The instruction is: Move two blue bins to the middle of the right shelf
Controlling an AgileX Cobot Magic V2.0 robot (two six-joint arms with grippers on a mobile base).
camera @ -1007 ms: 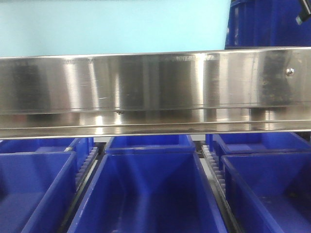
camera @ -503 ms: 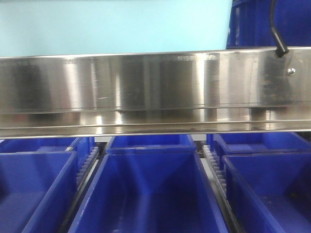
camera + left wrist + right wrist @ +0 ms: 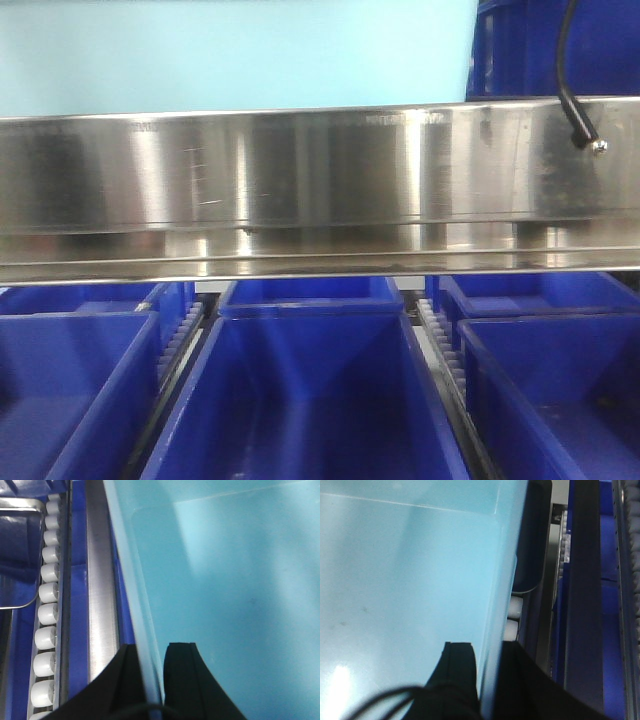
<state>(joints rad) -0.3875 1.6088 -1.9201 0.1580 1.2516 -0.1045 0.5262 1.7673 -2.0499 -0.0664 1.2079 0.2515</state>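
A light blue bin [image 3: 240,55] fills the top of the front view, above the steel shelf rail [image 3: 300,180]. In the left wrist view my left gripper [image 3: 152,655] is shut on this bin's [image 3: 235,580] left wall, one black finger [image 3: 131,680] outside and one inside. In the right wrist view my right gripper [image 3: 487,675] is shut on the same bin's [image 3: 405,580] right wall, pinching the rim between its fingers [image 3: 460,680]. Neither gripper shows in the front view.
Dark blue bins [image 3: 310,400] [image 3: 70,390] [image 3: 560,390] sit in rows on the shelf below the rail. Another dark blue bin [image 3: 520,50] stands at the upper right, with a black cable [image 3: 568,70] hanging before it. White rollers [image 3: 47,595] line a steel track [image 3: 100,580].
The black cable at the upper right has swung further down into the front view. The light blue bin and the shelf look almost unmoved.
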